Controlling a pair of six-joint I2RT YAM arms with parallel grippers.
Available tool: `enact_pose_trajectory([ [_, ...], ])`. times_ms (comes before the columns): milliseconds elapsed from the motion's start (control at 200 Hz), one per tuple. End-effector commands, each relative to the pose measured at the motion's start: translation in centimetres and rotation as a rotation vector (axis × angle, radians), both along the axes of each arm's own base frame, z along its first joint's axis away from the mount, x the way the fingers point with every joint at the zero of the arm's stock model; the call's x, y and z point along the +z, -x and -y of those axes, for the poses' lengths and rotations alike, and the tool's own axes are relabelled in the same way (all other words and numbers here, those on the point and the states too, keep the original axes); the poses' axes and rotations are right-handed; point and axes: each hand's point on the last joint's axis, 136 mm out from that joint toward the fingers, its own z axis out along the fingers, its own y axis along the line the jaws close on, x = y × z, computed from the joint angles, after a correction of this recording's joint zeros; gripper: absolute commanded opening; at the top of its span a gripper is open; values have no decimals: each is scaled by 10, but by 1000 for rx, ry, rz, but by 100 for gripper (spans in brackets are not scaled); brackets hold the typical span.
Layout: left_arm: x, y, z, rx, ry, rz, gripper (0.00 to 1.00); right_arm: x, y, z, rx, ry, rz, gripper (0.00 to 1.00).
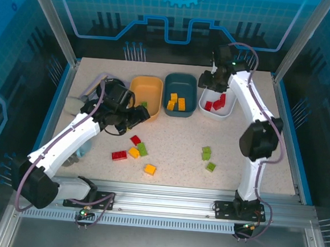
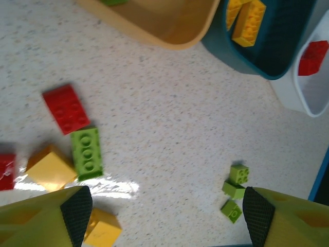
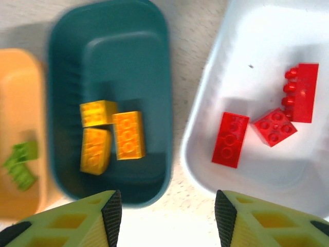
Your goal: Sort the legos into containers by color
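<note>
**Containers.** An orange rounded-rectangular plastic tub (image 1: 147, 85), a dark teal plastic tub (image 1: 180, 84) and a white plastic tub (image 1: 227, 112) of like shape are lined up side by side at the centre of the far edge of the speckled beige bench (image 1: 258, 176). Green bricks are held in the orange tub, yellow bricks (image 3: 115, 135) in the teal and red bricks (image 3: 230, 139) in the white, so the colour scheme is taken as fixed.

**Loose legos.** A red studded brick (image 2: 66, 108), a green brick (image 2: 86, 153) and a yellow brick (image 2: 51, 170) are packed close together, left of centre towards the near edge. Three small green bricks (image 2: 234, 190) are grouped right of centre.

**Fingers.** The left fingers (image 2: 77, 208) are spread with nothing between them, above the bench just on the near side of the orange tub. The right fingers (image 3: 110, 211) are likewise released and empty, over the teal/white tubs.

**Step in hand (judged).** Next loose brick to be fetched.

**Recommendations.**
- An outlying brick is to be taken first, e.g. the yellow-orange one (image 1: 149, 169) closest to the near edge.
- The descent is to be vertical, with the grip closed across the short width so neighbours are not nudged.
- The green trio is better left to the right arm, but its run to the orange tub crosses the left arm's area, so the arms should be moved in turn.
- Release is to be made low inside the tub to avoid bounce-out.
</note>
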Motion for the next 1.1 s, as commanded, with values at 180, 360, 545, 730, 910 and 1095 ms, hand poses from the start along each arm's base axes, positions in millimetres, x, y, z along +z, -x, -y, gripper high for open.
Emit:
enact_pose_trajectory([
  [180,-60,22,-17,-9,-124,-181,78,-22,119,-90,328,-91,-2,56],
  [360,-94,13,-15,-39,-170,-213,78,-62,184,-118,434,-135,-108,59],
  [545,-119,4,-16,-67,-221,-223,78,-84,214,-121,452,-175,-179,60],
  [730,-145,5,-12,-93,-221,-263,78,-83,220,-120,474,-172,-189,62],
  [910,-159,9,2,-133,-232,-278,77,-78,217,-121,475,-172,-180,62],
  [1095,-170,11,10,-169,-266,-291,71,-68,222,-137,533,-256,-183,64],
])
